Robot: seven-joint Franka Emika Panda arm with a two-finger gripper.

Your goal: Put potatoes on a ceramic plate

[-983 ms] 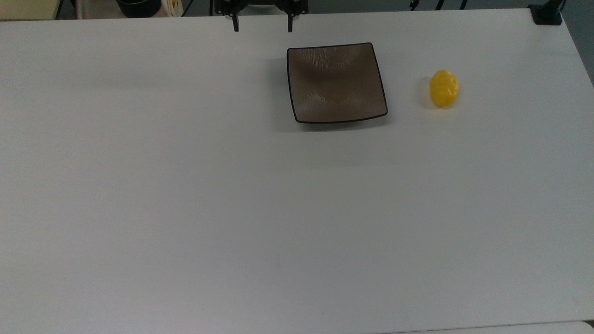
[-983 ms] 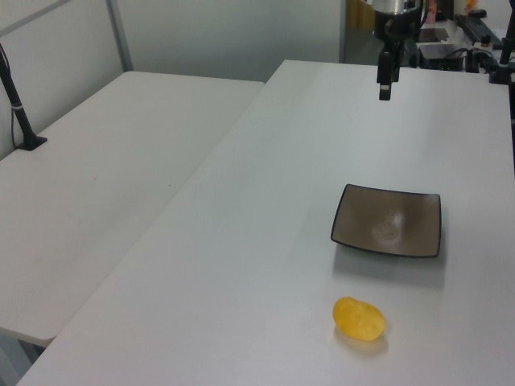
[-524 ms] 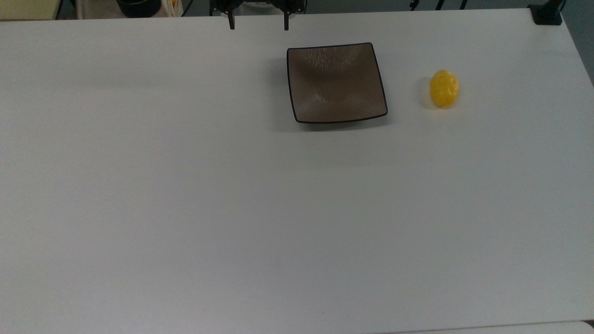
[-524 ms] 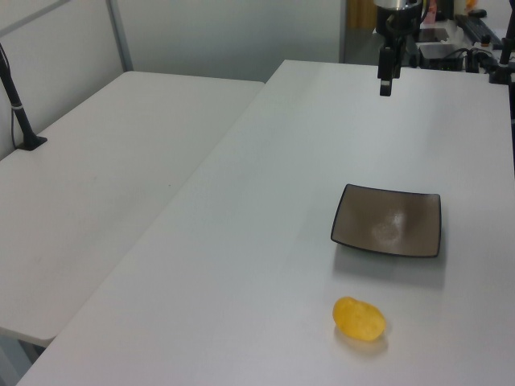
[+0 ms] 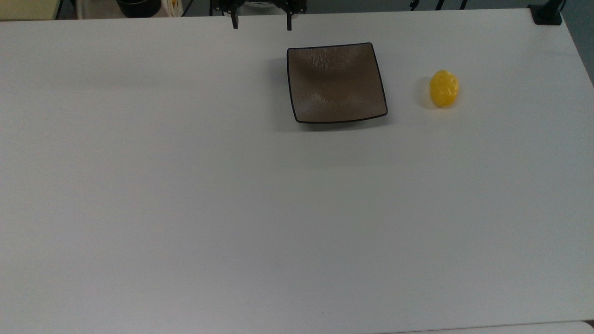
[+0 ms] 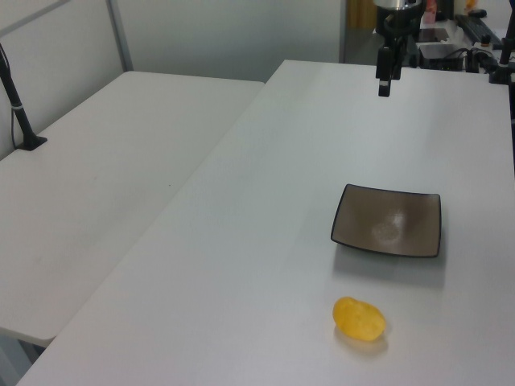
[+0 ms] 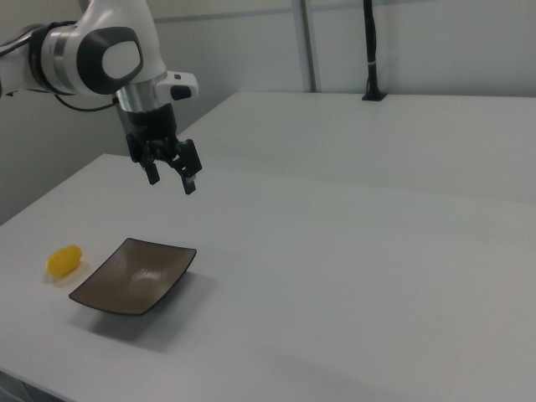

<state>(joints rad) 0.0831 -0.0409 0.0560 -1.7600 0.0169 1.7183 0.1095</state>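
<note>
Your gripper (image 7: pixel 171 179) hangs spread and empty; in the top view, the potato (image 5: pixel 444 88) sits at the ceramic plate's (image 5: pixel 336 83) three o'clock. That glossy egg could squirt loose under an off-centre pinch.

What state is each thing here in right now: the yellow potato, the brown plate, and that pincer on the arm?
potato: lying on the table, apart from the plate, untouched.
ceramic plate: flat on the table, right side up, nothing on it.
pincer: open, holding nothing, hanging in the air above the table, away from the potato.
table: bears the plate and the potato.
</note>
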